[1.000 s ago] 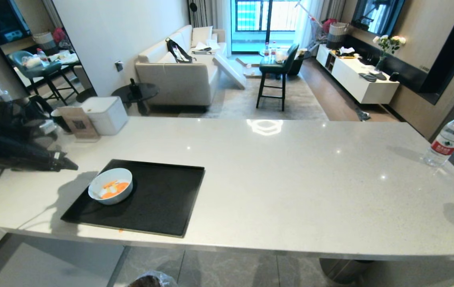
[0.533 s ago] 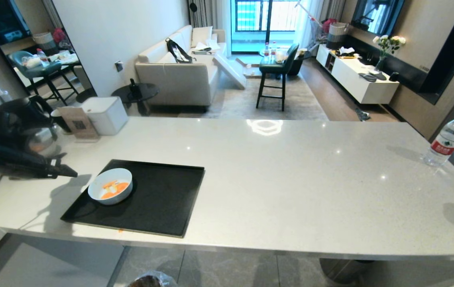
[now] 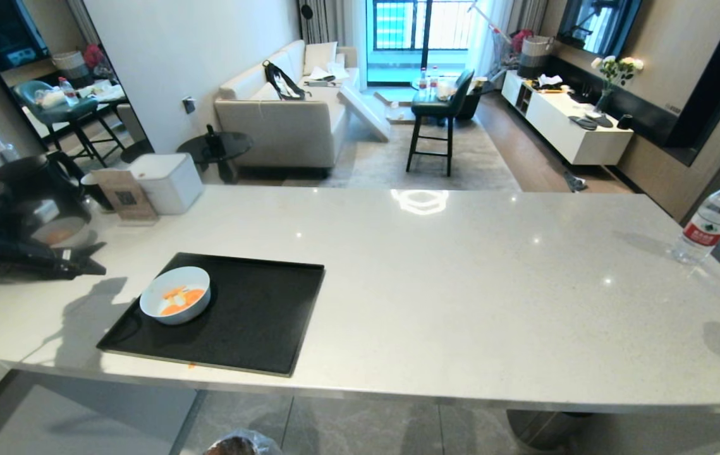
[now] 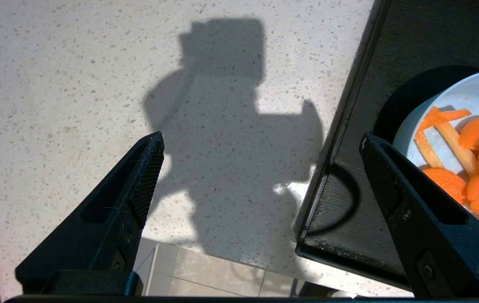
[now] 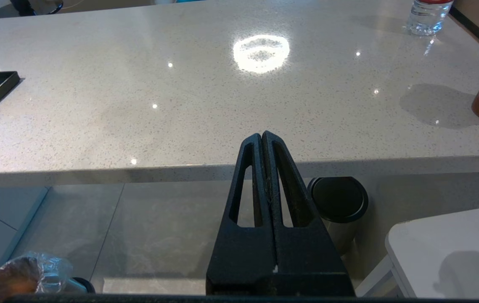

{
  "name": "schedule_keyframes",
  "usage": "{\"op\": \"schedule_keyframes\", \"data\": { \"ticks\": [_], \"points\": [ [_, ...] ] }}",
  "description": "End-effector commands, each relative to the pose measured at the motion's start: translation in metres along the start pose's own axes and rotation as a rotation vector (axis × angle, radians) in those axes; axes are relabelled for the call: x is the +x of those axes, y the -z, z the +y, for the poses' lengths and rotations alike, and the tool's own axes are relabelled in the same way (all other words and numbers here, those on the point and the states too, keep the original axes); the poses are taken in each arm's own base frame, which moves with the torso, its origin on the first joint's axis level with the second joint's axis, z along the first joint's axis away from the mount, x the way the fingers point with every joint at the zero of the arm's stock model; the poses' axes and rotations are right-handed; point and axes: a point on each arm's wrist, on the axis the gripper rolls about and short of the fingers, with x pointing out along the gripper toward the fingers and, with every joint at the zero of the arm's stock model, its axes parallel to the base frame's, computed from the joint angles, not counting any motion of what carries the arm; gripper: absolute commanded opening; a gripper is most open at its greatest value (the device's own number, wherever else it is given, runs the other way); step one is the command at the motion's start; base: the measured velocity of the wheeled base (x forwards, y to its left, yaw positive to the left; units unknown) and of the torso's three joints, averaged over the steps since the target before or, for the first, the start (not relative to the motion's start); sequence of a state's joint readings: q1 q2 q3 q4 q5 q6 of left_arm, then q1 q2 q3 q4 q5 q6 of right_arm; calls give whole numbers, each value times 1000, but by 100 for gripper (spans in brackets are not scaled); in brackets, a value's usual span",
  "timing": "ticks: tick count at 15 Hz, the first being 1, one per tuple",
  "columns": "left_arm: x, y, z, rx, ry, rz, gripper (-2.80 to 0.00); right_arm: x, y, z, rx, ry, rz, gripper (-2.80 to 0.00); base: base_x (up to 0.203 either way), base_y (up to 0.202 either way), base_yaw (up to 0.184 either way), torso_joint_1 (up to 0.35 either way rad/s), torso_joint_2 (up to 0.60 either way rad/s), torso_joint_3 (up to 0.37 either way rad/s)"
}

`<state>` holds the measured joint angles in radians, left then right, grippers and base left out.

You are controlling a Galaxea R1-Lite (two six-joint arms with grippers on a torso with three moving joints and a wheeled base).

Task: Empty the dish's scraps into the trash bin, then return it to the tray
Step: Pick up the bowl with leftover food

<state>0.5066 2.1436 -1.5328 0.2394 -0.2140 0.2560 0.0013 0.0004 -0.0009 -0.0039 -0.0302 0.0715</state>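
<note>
We find the task barely begun. The dish (image 3: 175,294) sits on the tray (image 3: 258,316) with the scraps (image 3: 179,298) inside; the trash bin (image 3: 236,444) waits on the floor below the counter edge. The left gripper (image 4: 260,176) hovers beside the tray, fingers spread wide, holding nothing. The right gripper (image 5: 262,139) is parked, fingers pressed together. Grasping, emptying and returning all remain.

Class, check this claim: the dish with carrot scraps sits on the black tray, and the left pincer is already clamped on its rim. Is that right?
Not quite. The dish with the scraps does sit on the tray, but the left pincer stands open and empty beside the tray's edge, as the left wrist view shows.
</note>
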Motion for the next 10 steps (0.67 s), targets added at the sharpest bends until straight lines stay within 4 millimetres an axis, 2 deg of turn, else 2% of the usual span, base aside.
{"op": "schedule_keyframes", "data": {
  "ticks": [1,5,10],
  "points": [
    [-1,2,4,-7,-6,3,0,0,0,0,1,0,-2,-280,0,0,0,0,0,0],
    [12,13,3,-17,15,48,0,0,0,0,1,0,-2,-280,0,0,0,0,0,0],
    [18,7,-26,39,56,53,0,0,0,0,1,0,-2,-280,0,0,0,0,0,0]
  ]
}}
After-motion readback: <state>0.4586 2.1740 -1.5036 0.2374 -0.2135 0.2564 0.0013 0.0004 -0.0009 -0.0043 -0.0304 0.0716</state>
